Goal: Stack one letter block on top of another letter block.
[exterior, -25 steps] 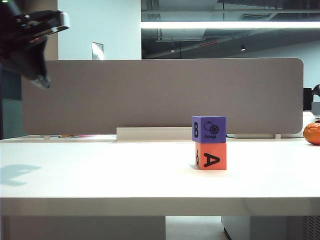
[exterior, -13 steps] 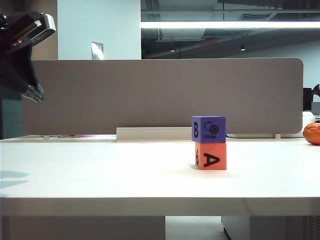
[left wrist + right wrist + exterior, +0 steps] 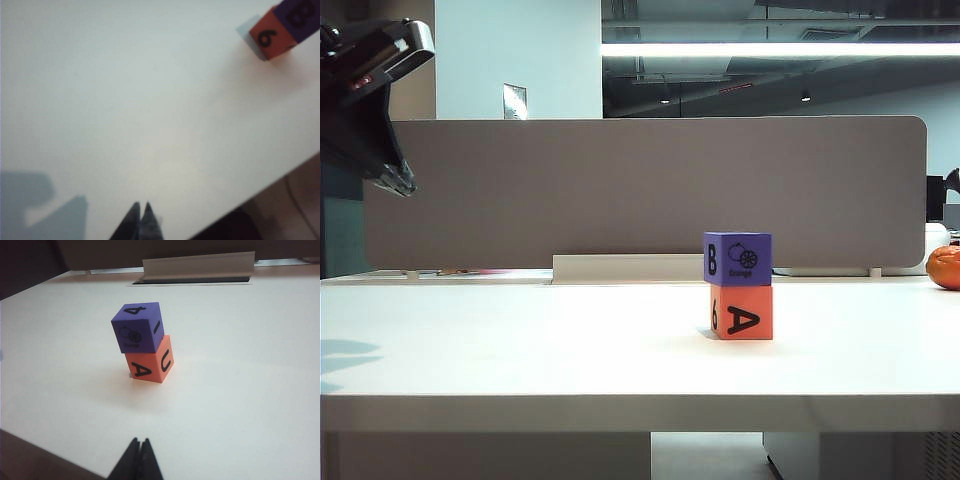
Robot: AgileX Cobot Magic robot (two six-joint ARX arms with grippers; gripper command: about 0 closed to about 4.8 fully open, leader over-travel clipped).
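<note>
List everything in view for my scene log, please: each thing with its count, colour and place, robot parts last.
purple letter block: one, purple with black marks, stacked on the orange-red block, right of the table's middle.
orange-red letter block: one, orange-red with black "A" and "6", on the table under the purple block.
table: one, white, carrying the stack.
partition panel: one, grey, upright behind the table.
orange round object: one, orange, at the far right edge, partly cut off.
left gripper: one, black, raised at upper left, far from the stack, jaws shut and empty.
right gripper: one, black, over the table's near edge facing the stack, jaws shut and empty.
</note>
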